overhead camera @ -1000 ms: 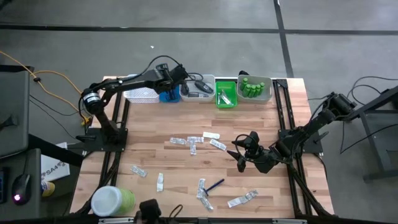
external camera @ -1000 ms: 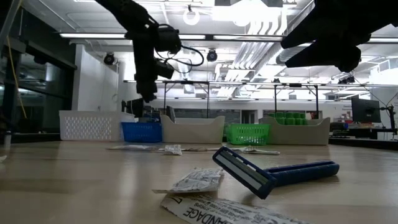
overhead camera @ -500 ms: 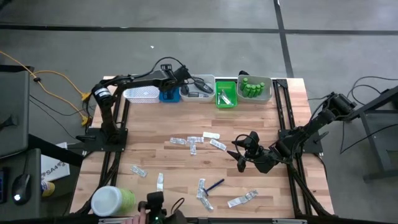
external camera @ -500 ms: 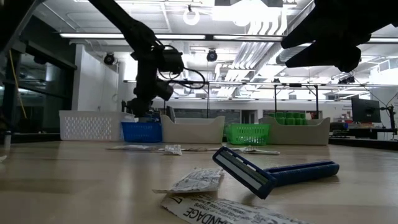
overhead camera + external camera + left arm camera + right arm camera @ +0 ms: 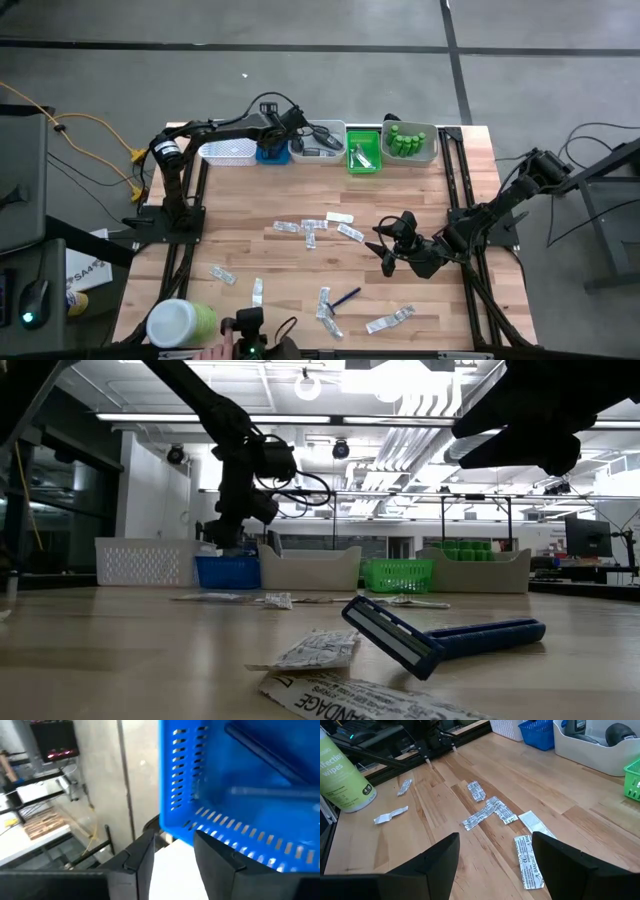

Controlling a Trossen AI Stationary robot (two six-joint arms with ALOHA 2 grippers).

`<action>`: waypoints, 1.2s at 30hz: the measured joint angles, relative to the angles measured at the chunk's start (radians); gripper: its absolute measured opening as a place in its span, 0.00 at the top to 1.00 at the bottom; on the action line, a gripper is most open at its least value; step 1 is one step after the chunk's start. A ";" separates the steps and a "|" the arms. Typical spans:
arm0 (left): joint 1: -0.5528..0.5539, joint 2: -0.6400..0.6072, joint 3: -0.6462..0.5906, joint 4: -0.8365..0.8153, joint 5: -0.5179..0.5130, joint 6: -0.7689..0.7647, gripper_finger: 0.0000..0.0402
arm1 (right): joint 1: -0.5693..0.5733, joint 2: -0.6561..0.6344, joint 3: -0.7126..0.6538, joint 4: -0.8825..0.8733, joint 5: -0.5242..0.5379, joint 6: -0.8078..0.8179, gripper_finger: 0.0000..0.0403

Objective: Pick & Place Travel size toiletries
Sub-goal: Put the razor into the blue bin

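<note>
My left gripper [image 5: 277, 138] hangs open over the blue basket [image 5: 271, 154] at the table's far edge. In the left wrist view its fingers [image 5: 172, 862] stand apart with nothing between them, just outside the basket's wall [image 5: 220, 820]. A thin blue razor [image 5: 265, 750] lies inside the basket. My right gripper [image 5: 386, 246] hovers open above the table's right middle, holding nothing. Silvery sachets [image 5: 310, 228] lie flat across the wood, and a blue razor [image 5: 440, 640] rests on the table by its head and handle end, near the front.
Along the far edge stand a white basket [image 5: 228, 150], a white tray with dark pieces [image 5: 318, 146], a green basket [image 5: 363, 153] and a tray of green bottles [image 5: 408, 140]. A big green wipes jar [image 5: 180, 322] stands at the near left. A person's hand [image 5: 212, 352] shows at the near edge.
My left gripper has come down toward the blue basket and rolled at the wrist, and is still moving as it opens. My right gripper has kept still.
</note>
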 joint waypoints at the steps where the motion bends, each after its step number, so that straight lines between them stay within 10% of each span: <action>1: 0.000 0.000 0.000 0.000 -0.016 0.000 0.66 | 0.000 0.000 0.000 0.000 -0.001 0.000 0.40; 15: -0.121 -0.024 0.070 -0.192 -0.074 -0.205 0.65 | 0.000 0.000 0.000 0.000 -0.002 0.003 0.40; 25: -0.322 -0.036 0.135 -0.495 0.165 -0.548 0.65 | 0.000 0.000 0.000 -0.001 -0.059 0.004 0.40; 36: -0.591 -0.281 -0.083 -0.314 0.169 -0.771 0.65 | -0.015 0.023 0.000 0.128 -0.301 0.044 0.40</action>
